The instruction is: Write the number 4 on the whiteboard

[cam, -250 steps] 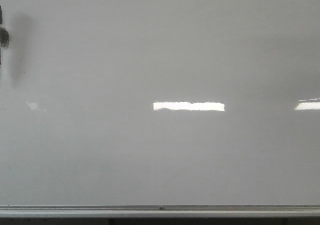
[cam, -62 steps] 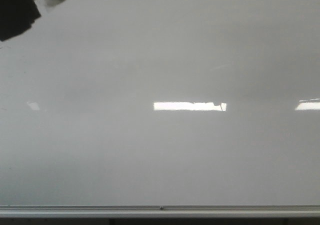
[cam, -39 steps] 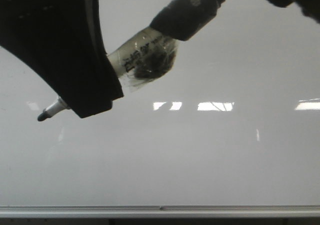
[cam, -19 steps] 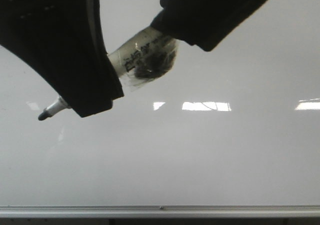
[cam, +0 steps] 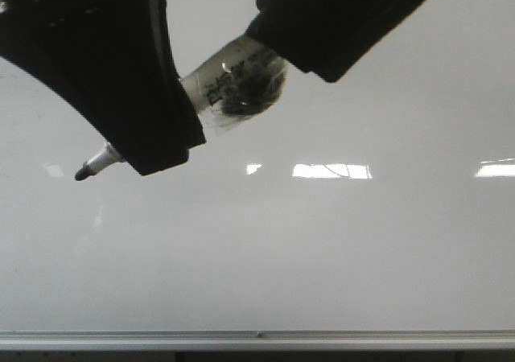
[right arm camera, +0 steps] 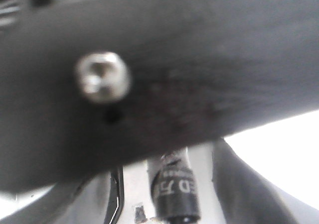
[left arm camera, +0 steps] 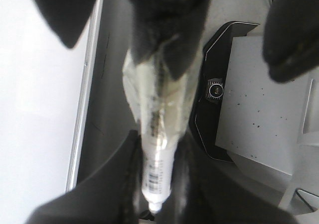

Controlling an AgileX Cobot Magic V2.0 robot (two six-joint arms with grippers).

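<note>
**Operator:** Compared with half a second ago, the marker (cam: 229, 84) has shifted slightly right and up in the front view. Its uncapped tip (cam: 83, 173) now sits a little nearer the light reflection (cam: 331, 170) on the whiteboard (cam: 322, 257).

**Technician:** Confirmed. Left fingers (left arm camera: 159, 204) are clenched around the marker barrel near its writing end. Tape or clear wrap bulks out the barrel above that grip. The right arm (cam: 338, 16) covers the marker's rear end in the front view. The right wrist view shows only a dark body with a screw and a black lettered cylinder below it, so I cannot tell whether the right fingers are clenched or released.

**Operator:** Location of the number 4?

**Technician:** Not present. No stroke is visible anywhere on the whiteboard, from the reflection down to the silver bottom rail (cam: 257, 339). Judged status: writing not yet begun.

**Operator:** Failure modes from this state?

**Technician:** Three, all judged.
1. Tip contact cannot be verified from these views. Too little pressure would give broken or missing strokes.
2. Excess pressure could push the barrel back through the left fingers, since the wrap may slip.
3. If the right arm is gripping the rear end while the left moves, the marker could twist, distorting the digit.
</note>
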